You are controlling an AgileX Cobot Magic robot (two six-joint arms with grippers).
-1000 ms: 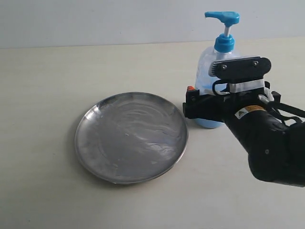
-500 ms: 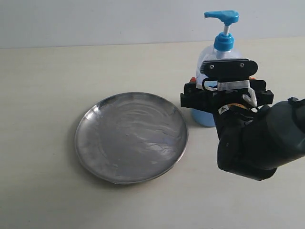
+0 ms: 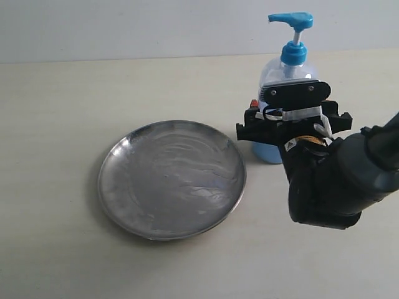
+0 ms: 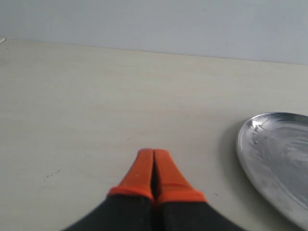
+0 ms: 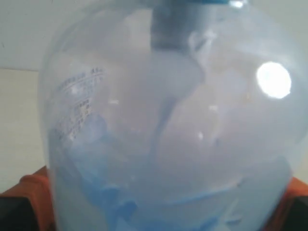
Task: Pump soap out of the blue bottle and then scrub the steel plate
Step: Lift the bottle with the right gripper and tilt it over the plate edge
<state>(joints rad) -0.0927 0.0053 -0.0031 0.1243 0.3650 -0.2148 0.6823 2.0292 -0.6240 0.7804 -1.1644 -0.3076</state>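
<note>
Spotter: Bottle check: blue bottle (image 3: pixel 272 73) upright on the table (image 3: pixel 62 87), far right, just beside the steel plate (image 3: pixel 171 180) but apart from its rim. Its pump head (image 3: pixel 293 22) is up, spout aimed left

Scribe: And the right gripper (image 3: pixel 290 123)?

Spotter: Midway up the bottle's body, near side. Wrist view shows an orange finger (image 5: pixel 29 192) at either flank, bottle between. Clamped or merely bracketing, cannot tell; the plastic hides any contact

Scribe: Why midway up the body?

Spotter: My guess is it's there to steady the bottle, or shift it so the soap (image 5: pixel 110 202) lands on the plate. The pump top is left free for pressing

Scribe: What about the left gripper (image 4: pixel 154 169)?

Spotter: Pads pressed together, nothing between. Out of the exterior view, plate rim in its sight. Likely waiting its turn. No blue blob visible on the steel
</note>
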